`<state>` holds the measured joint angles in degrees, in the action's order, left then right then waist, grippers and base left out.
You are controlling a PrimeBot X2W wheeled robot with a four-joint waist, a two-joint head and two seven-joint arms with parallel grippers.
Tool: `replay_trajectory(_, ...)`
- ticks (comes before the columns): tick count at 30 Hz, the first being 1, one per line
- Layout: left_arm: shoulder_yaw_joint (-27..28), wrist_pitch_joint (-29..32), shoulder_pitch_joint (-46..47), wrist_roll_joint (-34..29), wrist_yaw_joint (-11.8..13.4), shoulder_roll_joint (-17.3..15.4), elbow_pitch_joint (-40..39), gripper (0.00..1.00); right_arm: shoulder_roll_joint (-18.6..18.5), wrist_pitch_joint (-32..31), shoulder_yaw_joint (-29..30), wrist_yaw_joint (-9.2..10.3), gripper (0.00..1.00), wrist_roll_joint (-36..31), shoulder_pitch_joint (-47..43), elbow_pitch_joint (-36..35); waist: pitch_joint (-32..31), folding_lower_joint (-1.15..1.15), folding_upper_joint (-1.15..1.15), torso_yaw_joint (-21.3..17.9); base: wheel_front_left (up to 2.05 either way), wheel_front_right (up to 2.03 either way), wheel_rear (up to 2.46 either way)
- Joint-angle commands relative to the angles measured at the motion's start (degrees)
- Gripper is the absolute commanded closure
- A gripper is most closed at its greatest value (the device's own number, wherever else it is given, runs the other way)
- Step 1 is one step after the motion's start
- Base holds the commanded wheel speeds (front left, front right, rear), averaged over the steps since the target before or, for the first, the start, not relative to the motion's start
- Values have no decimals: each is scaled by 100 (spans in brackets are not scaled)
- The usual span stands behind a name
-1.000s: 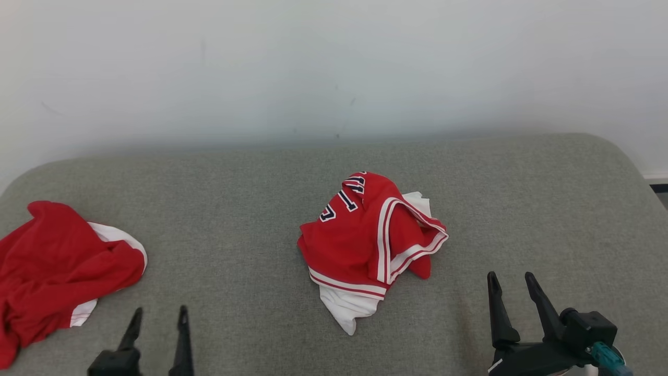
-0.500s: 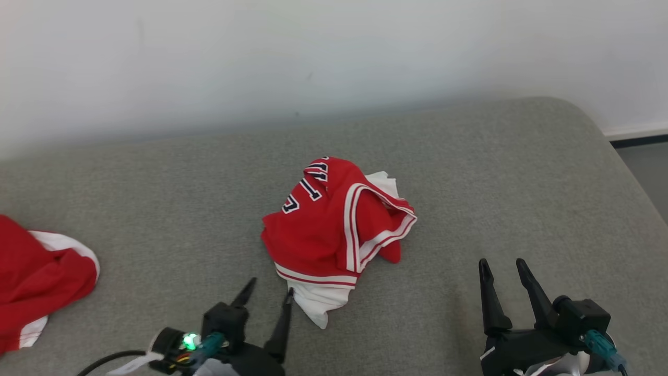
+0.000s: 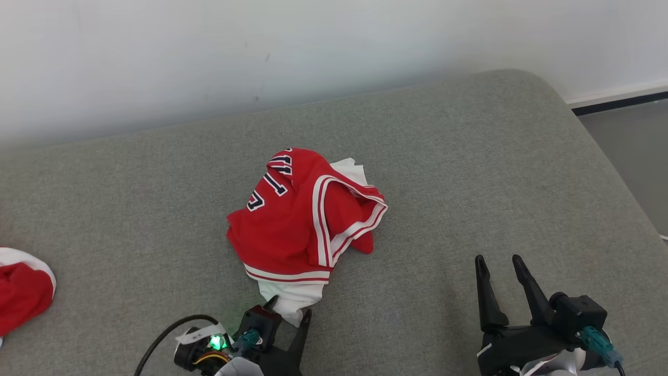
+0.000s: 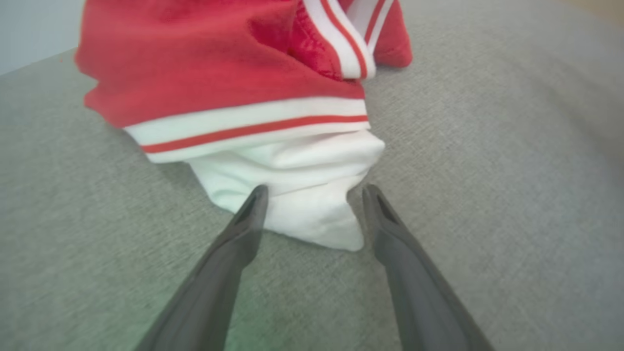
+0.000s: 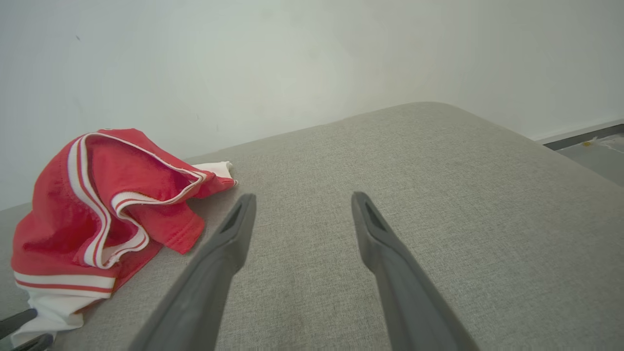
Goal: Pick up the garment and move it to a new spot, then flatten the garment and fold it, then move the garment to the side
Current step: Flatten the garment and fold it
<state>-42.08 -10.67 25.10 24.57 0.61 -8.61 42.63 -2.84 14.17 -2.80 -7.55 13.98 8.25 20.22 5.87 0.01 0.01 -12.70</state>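
The garment [image 3: 292, 224] is a crumpled red jersey with white and red striped trim and dark letters, lying mid-surface on the grey cushion [image 3: 469, 172]. Its white lower corner [image 3: 289, 303] points toward me. My left gripper [image 3: 289, 308] is open, its two fingers straddling that white corner; in the left wrist view the gripper [image 4: 316, 190] has the white cloth [image 4: 302, 214] between its tips, under the red body [image 4: 219, 73]. My right gripper [image 3: 497, 258] stands open and empty over bare cushion, right of the garment. In the right wrist view the gripper [image 5: 303, 196] has the garment [image 5: 58, 219] at its left.
A second red and white cloth [image 3: 21, 292] lies at the cushion's left edge. A pale wall [image 3: 313, 42] runs behind the cushion. The cushion's rounded right end drops to a grey floor [image 3: 626, 136]. Bare cushion surrounds the right gripper.
The head camera has turned, shifting the whole picture left. My left gripper has come in from the lower left to the garment's white corner, still open. The right gripper has kept its place.
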Motion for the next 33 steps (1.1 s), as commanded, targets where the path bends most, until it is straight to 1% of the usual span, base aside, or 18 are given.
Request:
replay_trajectory(1,0,-58,89,14,-41,65,124,0,-8,34,0,13,0,20,43,14,-11,-1,-1,-7,0,0,0)
replay_trajectory(2,-20,-86,126,7,-66,92,254,0,-7,36,9,13,0,16,51,15,-18,-1,-1,-3,0,0,0)
replay_trajectory(3,-11,-128,159,37,-93,134,376,27,-8,40,29,13,0,6,54,19,-28,-1,-1,13,0,0,0)
replay_trajectory(4,12,-177,196,69,-106,172,486,76,-8,44,44,13,0,-5,47,23,-48,-1,-1,34,0,0,0)
replay_trajectory(5,18,-219,237,75,-115,199,561,100,-7,48,74,13,0,-16,28,21,-64,-1,-1,66,0,0,0)
replay_trajectory(8,125,-366,392,147,-146,284,625,100,-8,53,142,13,0,-46,-55,-2,-89,-1,-1,236,0,0,0)
replay_trajectory(11,229,-437,463,132,-131,292,516,100,-6,49,148,13,0,-24,-134,-5,-118,-1,-1,464,0,0,0)
replay_trajectory(13,357,-442,472,178,-87,267,301,100,-10,53,179,13,0,11,-152,-1,-147,-1,-1,640,0,0,0)
replay_trajectory(17,612,-444,149,120,36,63,-408,100,-8,64,222,13,0,75,-233,25,-220,-1,-1,1030,0,0,0)
replay_trajectory(18,612,-444,149,120,36,63,-408,100,-8,64,222,13,0,75,-233,25,-220,-1,-1,1030,0,0,0)
replay_trajectory(23,798,-444,-380,82,269,-341,-1165,100,-8,75,265,13,0,127,-250,67,-314,-1,-1,1473,0,0,0)
replay_trajectory(27,998,-378,-866,201,533,-676,-1730,100,-7,88,239,13,0,161,-257,105,-339,-1,-1,1738,0,0,0)
replay_trajectory(33,1302,-194,-1489,369,918,-1110,-2453,100,-7,95,225,13,0,132,-219,132,-315,-1,-1,1878,0,0,0)
